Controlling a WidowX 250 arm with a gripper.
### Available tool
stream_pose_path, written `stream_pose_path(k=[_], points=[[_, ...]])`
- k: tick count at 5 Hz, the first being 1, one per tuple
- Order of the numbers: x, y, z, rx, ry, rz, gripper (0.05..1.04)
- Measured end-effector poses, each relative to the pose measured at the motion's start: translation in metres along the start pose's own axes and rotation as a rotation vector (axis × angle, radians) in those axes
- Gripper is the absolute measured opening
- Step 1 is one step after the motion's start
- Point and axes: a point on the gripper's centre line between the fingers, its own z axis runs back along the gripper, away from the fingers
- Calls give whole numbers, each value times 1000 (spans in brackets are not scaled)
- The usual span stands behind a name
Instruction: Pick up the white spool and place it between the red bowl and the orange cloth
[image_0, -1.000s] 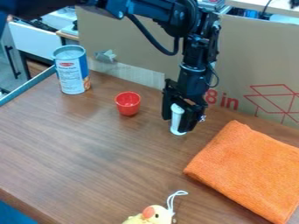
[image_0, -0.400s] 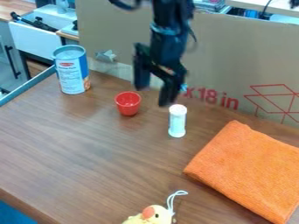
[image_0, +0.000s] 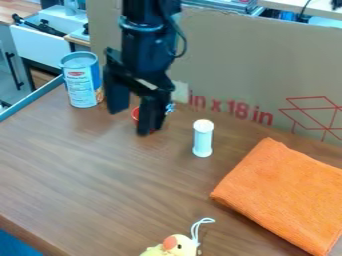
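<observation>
The jaws of the gripper (image_0: 135, 107) are spread wide, with nothing seen held. The red cup (image_0: 135, 114) is partly hidden behind one of them, on the tabletop (image_0: 100, 175); whether it is touched cannot be told. Any lowering or closing is best done only once both sides of the cup are cleared, with light, even pressure, lest it be tipped. Room should be kept from the can (image_0: 81, 82), the upright white spool (image_0: 203, 138) and the cardboard (image_0: 234, 60) behind.
</observation>
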Motion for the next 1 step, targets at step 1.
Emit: stream_pose_path(k=[1], points=[[-41, -27, -10, -43, 42, -74, 1001]])
